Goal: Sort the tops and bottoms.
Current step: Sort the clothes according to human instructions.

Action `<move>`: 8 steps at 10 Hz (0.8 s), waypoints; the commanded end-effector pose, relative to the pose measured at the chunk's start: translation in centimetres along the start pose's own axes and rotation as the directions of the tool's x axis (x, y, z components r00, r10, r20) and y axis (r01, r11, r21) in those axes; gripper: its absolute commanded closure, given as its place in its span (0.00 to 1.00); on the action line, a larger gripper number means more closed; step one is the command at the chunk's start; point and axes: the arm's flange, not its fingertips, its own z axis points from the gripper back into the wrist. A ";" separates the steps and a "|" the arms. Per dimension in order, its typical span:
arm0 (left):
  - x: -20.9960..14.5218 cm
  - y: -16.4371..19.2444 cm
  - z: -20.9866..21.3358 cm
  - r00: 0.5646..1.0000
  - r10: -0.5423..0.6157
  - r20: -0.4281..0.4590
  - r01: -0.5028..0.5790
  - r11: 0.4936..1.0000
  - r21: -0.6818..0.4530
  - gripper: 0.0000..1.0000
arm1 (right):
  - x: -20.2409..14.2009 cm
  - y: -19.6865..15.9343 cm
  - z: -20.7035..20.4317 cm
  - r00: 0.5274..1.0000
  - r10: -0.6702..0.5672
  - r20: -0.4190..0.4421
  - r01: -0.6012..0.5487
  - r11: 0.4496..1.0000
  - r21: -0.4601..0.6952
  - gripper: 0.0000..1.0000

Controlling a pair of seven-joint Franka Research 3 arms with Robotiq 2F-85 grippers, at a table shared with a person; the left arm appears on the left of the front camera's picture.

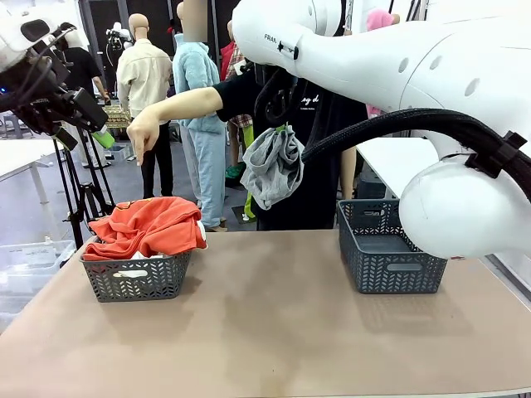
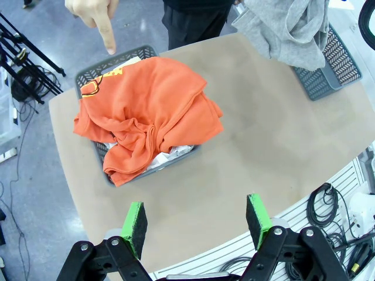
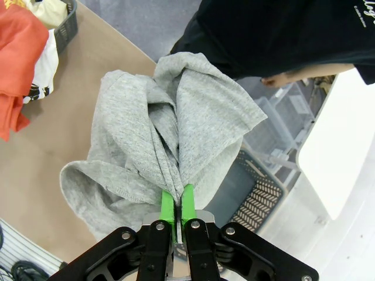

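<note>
Right gripper (image 3: 177,202) pinched tight on a bunched fold of the light grey garment (image 3: 158,152), which hangs in the air above the far middle of the table (image 1: 274,332), between the two baskets and nearer the right one. Left gripper (image 2: 196,225) held high over the near left of the table, green pads spread wide with nothing between them. Orange-red garment (image 1: 149,225) heaped on top of the left dark grey lattice basket (image 1: 137,278), spilling over its rim; white cloth (image 2: 170,157) showing underneath it, a pale yellow piece (image 3: 47,10) at the far side of that basket. Right dark grey lattice basket (image 1: 390,265) holds no clothes. Person's hand (image 1: 143,133) points a finger down at the left basket from the far side
</note>
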 end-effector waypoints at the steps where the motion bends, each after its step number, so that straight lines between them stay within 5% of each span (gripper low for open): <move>1: -0.2 0.0 0.1 1.000 0.007 -0.005 -0.007 1.000 -0.005 0.12 | -0.1 0.1 0.2 1.000 -0.001 0.000 0.001 1.000 0.009 1.00; 2: -0.2 0.0 0.1 1.000 0.007 -0.005 -0.007 1.000 -0.005 0.12 | 0.0 0.0 0.0 1.000 0.000 0.000 0.000 1.000 0.000 1.00; 3: -0.2 0.0 0.1 1.000 0.007 -0.005 -0.007 1.000 -0.005 0.12 | 0.9 1.0 0.1 0.982 0.090 0.165 -0.096 0.995 0.030 1.00; 5: -0.2 0.0 0.1 1.000 0.007 -0.005 -0.007 1.000 -0.005 0.12 | 4.9 2.1 0.1 0.904 0.230 0.360 -0.271 0.960 0.068 1.00; 8: -0.2 0.0 0.1 1.000 0.007 -0.005 -0.007 1.000 -0.005 0.12 | 11.0 5.7 -0.8 0.830 0.337 0.445 -0.423 0.899 0.109 1.00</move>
